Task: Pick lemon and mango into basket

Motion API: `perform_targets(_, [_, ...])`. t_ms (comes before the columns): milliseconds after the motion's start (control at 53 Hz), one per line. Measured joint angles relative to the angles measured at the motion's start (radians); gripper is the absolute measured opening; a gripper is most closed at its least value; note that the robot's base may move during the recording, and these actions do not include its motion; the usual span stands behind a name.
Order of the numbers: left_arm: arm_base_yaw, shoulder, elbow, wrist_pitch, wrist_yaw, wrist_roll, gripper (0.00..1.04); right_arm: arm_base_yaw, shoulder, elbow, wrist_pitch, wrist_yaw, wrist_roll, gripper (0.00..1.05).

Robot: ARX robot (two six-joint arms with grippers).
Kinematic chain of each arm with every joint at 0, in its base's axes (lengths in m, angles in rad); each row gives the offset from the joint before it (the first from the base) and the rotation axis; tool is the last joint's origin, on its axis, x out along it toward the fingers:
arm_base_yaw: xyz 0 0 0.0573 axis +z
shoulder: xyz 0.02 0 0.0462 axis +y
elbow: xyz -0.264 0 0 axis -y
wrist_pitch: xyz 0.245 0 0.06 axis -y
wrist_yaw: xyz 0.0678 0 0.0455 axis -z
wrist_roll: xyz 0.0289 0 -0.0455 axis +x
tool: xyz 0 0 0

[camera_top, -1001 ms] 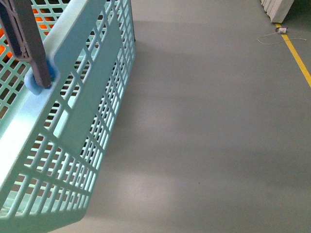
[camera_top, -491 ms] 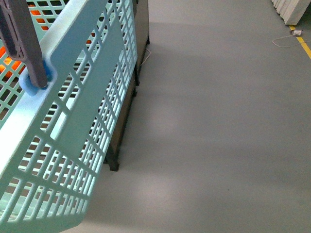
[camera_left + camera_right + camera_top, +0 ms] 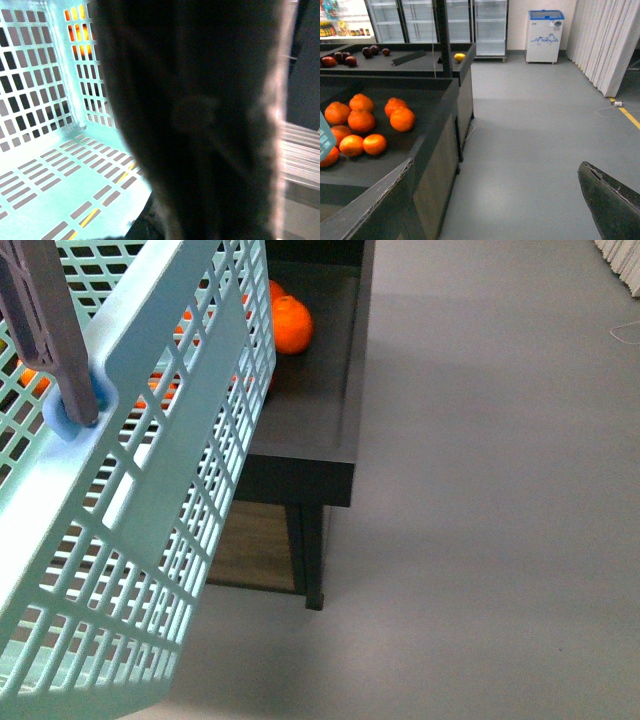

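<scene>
You are on the approach, with no fruit picked yet. The basket (image 3: 180, 440) hangs tilted at the left of the front view, its brown handle (image 3: 55, 330) up, and the part of its floor (image 3: 50, 200) that shows in the left wrist view is bare. A dark blur fills most of that view, so you cannot tell how the left hand is set or whether it has the handle. The right hand (image 3: 495, 165) is wide open and has hold of nothing.

A small yellow fruit, likely the lemon (image 3: 459, 57), lies near the corner of the farther bench (image 3: 380, 64), well apart from the right hand. No mango shows. The nearer bench (image 3: 435, 100) carries only tangerines (image 3: 402, 119).

Next, you probably need to go on past the tangerines to that far corner, then bring the open right hand over the lemon.

A second ago the front view showed mostly floor beside the basket. Now the bench corner (image 3: 320, 410) and tangerines (image 3: 290, 325) are in view.
</scene>
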Motion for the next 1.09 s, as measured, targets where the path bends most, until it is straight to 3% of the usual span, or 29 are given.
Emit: perform_targets(1095, [0.002, 0.0, 0.0, -0.001, 0.001, 0.001, 0.04, 0.0, 0.001, 0.0, 0.0, 0.0, 0.0, 0.96])
